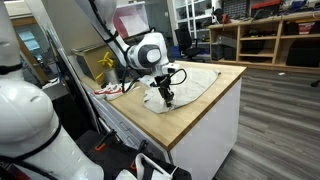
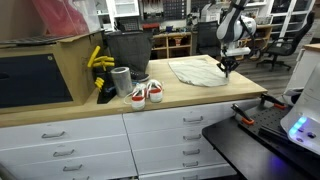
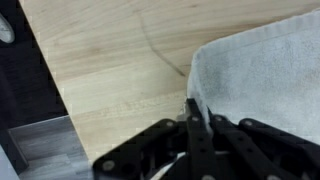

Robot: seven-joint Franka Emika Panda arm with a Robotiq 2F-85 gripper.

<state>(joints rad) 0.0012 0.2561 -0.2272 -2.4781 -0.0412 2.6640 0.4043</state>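
A white towel lies spread on the wooden countertop. In both exterior views my gripper points down at the towel's edge, near a corner of the counter. In the wrist view the gripper is shut, its black fingers pressed together with a fold of the towel pinched between them. The cloth bunches slightly at the fingertips. Bare wood lies left of the towel in that view.
A pair of red-and-white sneakers, a grey cup, a black bin and yellow items stand at the counter's other end. A cardboard box is beyond them. Drawers run below the counter.
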